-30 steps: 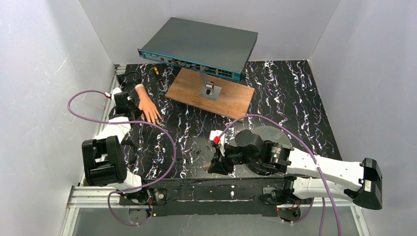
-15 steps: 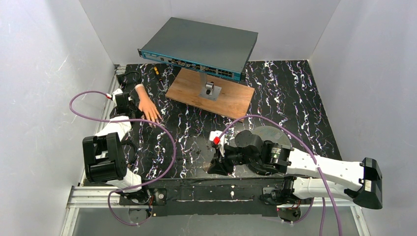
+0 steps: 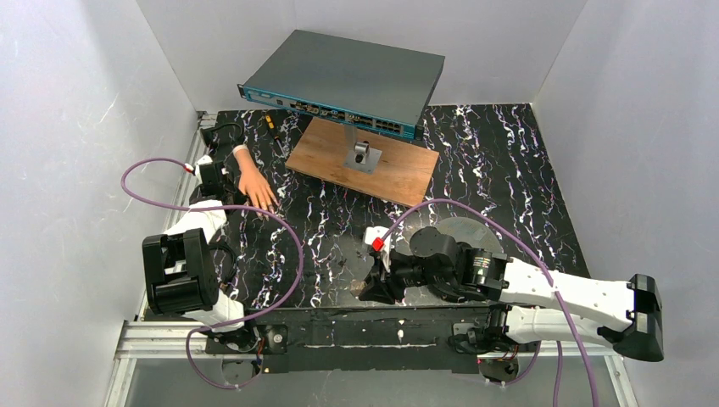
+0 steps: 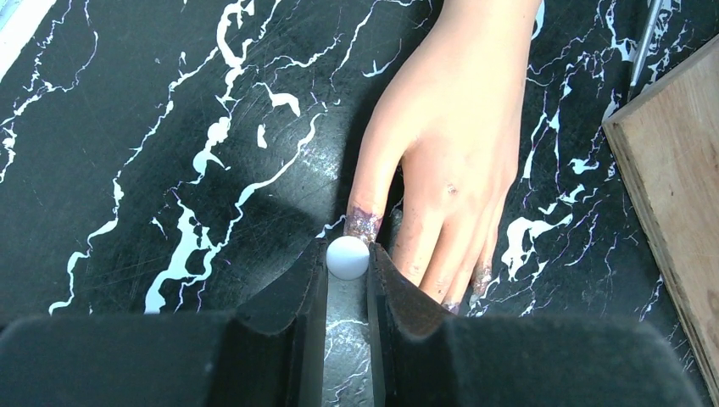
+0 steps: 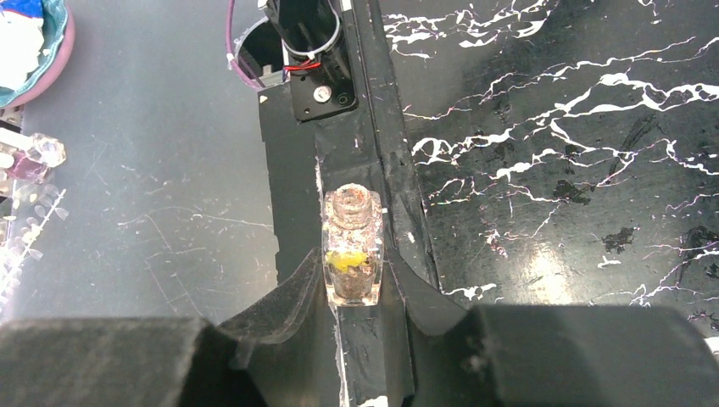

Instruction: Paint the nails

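Thumbnail point(image 4: 365, 222) sits just beyond left jaws, which pinch a white cap point(image 4: 348, 257). Right jaws pinch the open bottle point(image 5: 352, 246).

Both arms are white shells joined by black housings. The left arm point(image 3: 182, 275) has a bulky black block joint by the table's point(image 3: 509, 161) near-left corner. The right arm point(image 3: 560, 292) has a rounded black elbow cap past the table's near-right corner. A purple cable point(image 3: 288, 246) loops along each arm. A small red tab point(image 3: 377, 244) marks the right wrist. The left hand point(image 4: 348, 254) and right hand point(image 5: 353, 271) each have two matte black, wedge-shaped fingers point(image 4: 288, 314).
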Controlling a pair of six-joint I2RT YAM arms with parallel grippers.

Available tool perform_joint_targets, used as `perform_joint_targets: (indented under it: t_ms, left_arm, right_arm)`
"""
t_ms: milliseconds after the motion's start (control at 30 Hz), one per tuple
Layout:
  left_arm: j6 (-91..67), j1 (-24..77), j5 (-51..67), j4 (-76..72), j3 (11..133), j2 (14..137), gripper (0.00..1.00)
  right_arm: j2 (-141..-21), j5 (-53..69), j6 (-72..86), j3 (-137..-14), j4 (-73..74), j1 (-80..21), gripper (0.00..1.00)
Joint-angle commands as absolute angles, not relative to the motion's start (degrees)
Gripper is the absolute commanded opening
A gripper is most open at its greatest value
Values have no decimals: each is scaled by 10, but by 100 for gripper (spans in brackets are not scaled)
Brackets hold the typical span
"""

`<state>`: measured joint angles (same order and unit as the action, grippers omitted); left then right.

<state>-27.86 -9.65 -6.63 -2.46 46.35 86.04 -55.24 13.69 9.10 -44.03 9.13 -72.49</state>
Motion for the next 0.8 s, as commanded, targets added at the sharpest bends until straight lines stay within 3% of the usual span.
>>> perform_joint_targets:
  t_ms: [0, 767]
  left_arm:
    - [-265, -97, -77, -6, 471, 840, 0]
    - [-267, -98, -108, -85, 429, 785, 0]
  right_arm:
    - [-537, 128, 97, -439, 78, -733, 1]
    - [-531, 116, 90, -450, 98, -745, 1]
